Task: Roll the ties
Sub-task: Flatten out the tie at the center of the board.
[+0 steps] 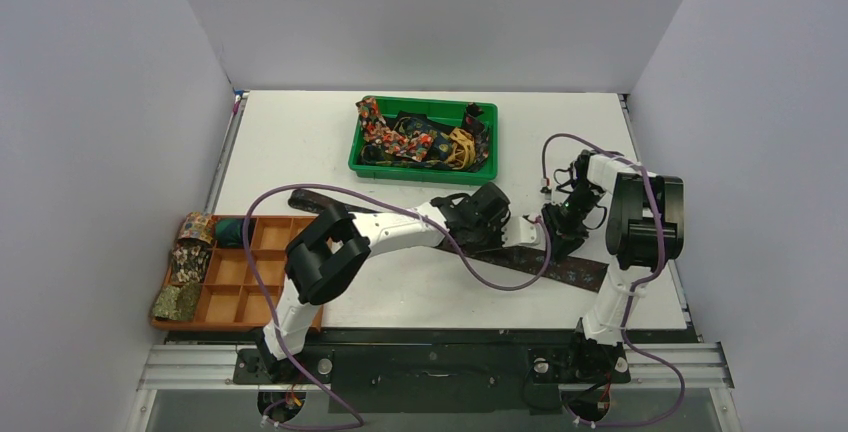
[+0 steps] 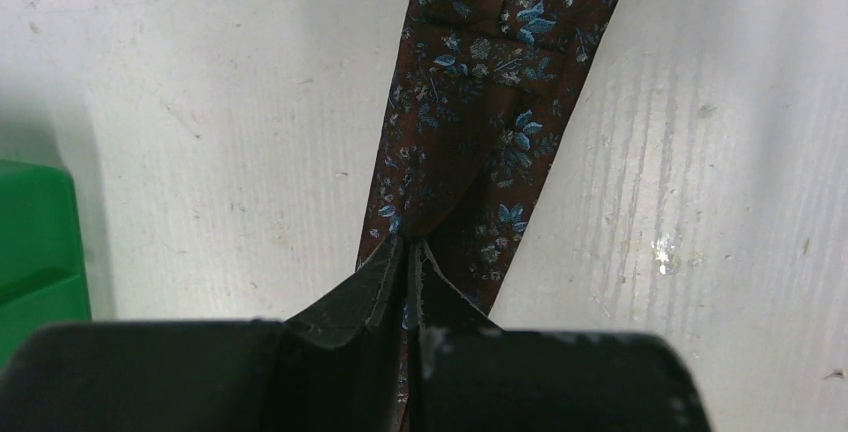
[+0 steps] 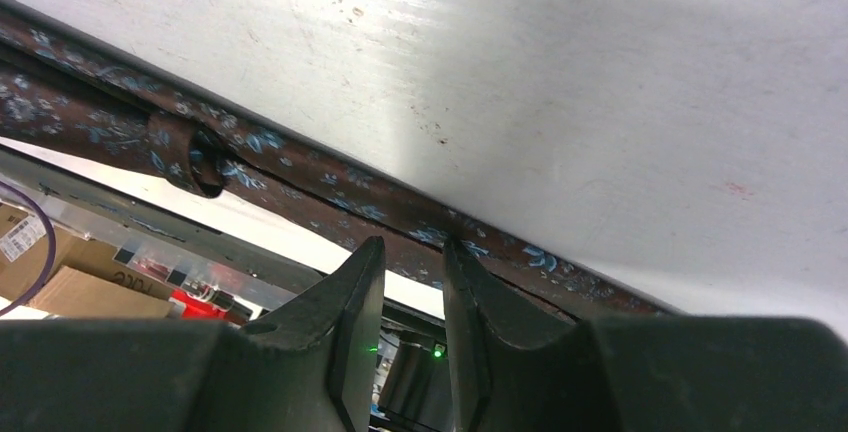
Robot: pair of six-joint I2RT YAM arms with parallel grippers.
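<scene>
Down at the middle of the white table (image 1: pixel 300 132), a long brown tie (image 1: pixel 575 272) with small pale-blue flowers lay stretched flat, running from the left, beside the orange tray (image 1: pixel 270 272), across to the near right. The left arm reached out over it, and the left gripper (image 1: pixel 490 220) sat on the strip about midway along. From its own camera the left gripper (image 2: pixel 410 252) had its jaws pressed together on the brown tie (image 2: pixel 480 102), the cloth puckered into a ridge where they pinched it. The edge of the green bin (image 2: pixel 30 242) showed at the left of that view. The right gripper (image 1: pixel 553 232) stood just to the right of the left one, low over the same strip. In the right wrist view the right gripper (image 3: pixel 415 252) had its jaws a narrow gap apart, tips at the edge of the brown tie (image 3: pixel 300 167), with nothing between them that I could see. A small fabric loop (image 3: pixel 195 157) sat on the strip further along. At the far side, the green bin (image 1: pixel 420 170) held a loose tangle of other ties (image 1: pixel 415 137), red floral and yellow among them. In the left compartments of the orange tray sat a few rolled ties (image 1: pixel 188 252). A purple cable (image 1: pixel 500 284) drooped from the left arm onto the table.
</scene>
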